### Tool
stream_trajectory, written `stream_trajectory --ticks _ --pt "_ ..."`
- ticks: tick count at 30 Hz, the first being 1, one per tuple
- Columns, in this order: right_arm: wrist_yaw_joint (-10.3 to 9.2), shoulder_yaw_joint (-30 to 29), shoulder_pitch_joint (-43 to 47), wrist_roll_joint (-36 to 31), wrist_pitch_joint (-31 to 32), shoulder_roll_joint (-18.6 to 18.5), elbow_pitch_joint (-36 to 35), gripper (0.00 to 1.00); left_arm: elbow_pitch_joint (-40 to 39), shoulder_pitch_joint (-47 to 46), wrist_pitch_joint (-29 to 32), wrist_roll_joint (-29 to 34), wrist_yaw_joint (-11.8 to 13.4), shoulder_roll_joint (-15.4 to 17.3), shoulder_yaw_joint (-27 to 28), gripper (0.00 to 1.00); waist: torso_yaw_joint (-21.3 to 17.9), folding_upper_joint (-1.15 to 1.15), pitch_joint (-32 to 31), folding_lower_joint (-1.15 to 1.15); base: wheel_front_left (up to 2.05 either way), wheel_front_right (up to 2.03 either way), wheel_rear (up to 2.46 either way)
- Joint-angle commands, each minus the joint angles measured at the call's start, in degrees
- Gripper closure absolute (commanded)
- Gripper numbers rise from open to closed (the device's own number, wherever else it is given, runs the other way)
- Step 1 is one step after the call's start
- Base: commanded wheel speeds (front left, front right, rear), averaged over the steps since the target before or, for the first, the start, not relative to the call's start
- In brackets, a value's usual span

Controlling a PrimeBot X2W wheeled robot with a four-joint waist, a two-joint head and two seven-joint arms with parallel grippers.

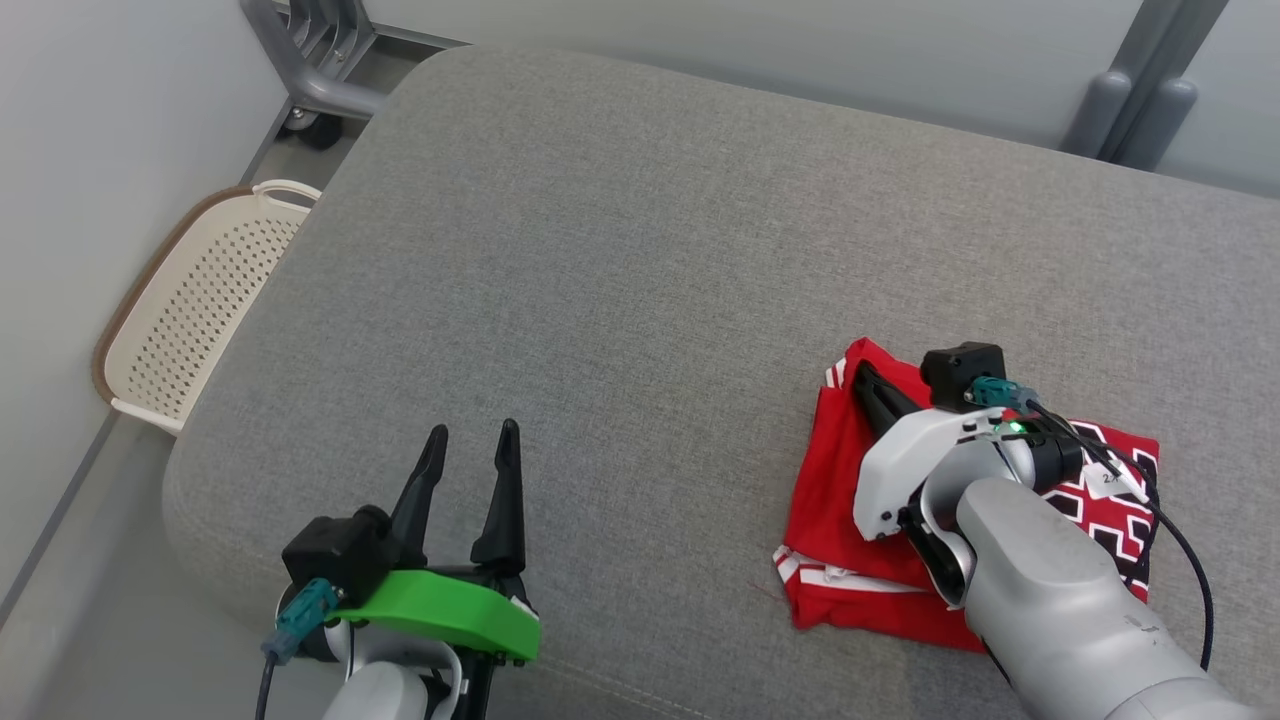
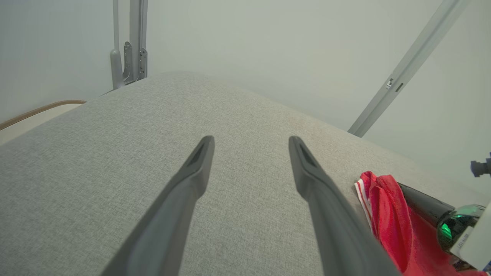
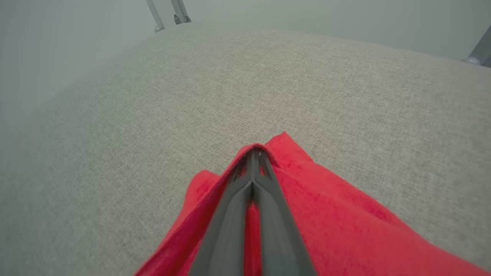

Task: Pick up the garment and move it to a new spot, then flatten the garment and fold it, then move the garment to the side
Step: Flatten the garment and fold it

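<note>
The red garment (image 1: 830,500) with white trim and a black-and-white pattern lies folded on the right part of the grey cushion (image 1: 600,250). My right gripper (image 1: 862,372) lies across it, pointing to its far left corner. In the right wrist view the right gripper (image 3: 254,151) is shut, with the edge of the garment (image 3: 345,214) humped around its tips. My left gripper (image 1: 472,432) stands open above the cushion's front left, holding nothing. In the left wrist view the left gripper (image 2: 251,140) is spread wide and the garment (image 2: 387,199) lies at the lower right.
A cream perforated basket (image 1: 190,310) stands on the floor left of the cushion. A grey metal frame on a wheel (image 1: 320,60) is at the far left corner, and grey posts (image 1: 1140,100) rise at the back right. Pale walls close in the left and the back.
</note>
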Motion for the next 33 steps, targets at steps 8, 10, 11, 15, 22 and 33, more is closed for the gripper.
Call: stream_trajectory --ticks 8,10,11,15,22,33 --pt "0.02 4.6 -1.7 -1.5 -0.1 0.7 1.4 1.0 -0.1 -0.5 -0.3 1.0 -0.5 -0.5 0.7 0.0 0.8 0.0 0.4 0.0 0.0 0.0 0.0" --pt "0.02 6.0 -2.1 -1.0 0.3 0.9 2.2 1.0 0.0 -0.4 -0.3 1.1 -0.5 -0.7 0.8 0.0 0.8 0.0 0.5 0.0 0.0 0.0 0.0" --pt "0.02 6.5 -2.3 -0.7 0.3 1.0 2.4 1.0 0.0 -0.5 -0.3 1.1 -0.6 -0.8 0.9 0.0 0.8 0.0 0.5 0.0 0.0 0.0 0.0" --pt "0.02 8.9 -3.8 -0.8 0.3 1.2 3.8 1.0 0.1 -0.6 -0.3 1.3 -0.8 -1.0 1.2 0.0 0.7 0.0 0.7 0.0 0.0 0.0 0.0" --pt "0.02 12.4 -4.9 4.5 1.3 1.6 1.8 1.0 0.4 -0.5 -0.3 1.6 -1.0 -1.2 1.7 0.0 0.4 0.0 0.6 0.0 0.0 0.0 0.0" --pt "0.02 6.2 -5.5 5.1 -0.1 -3.2 -5.5 1.0 -0.1 0.6 -0.2 2.5 -1.1 -1.0 2.6 0.0 -4.2 0.0 -0.9 0.0 0.0 0.0 0.0"
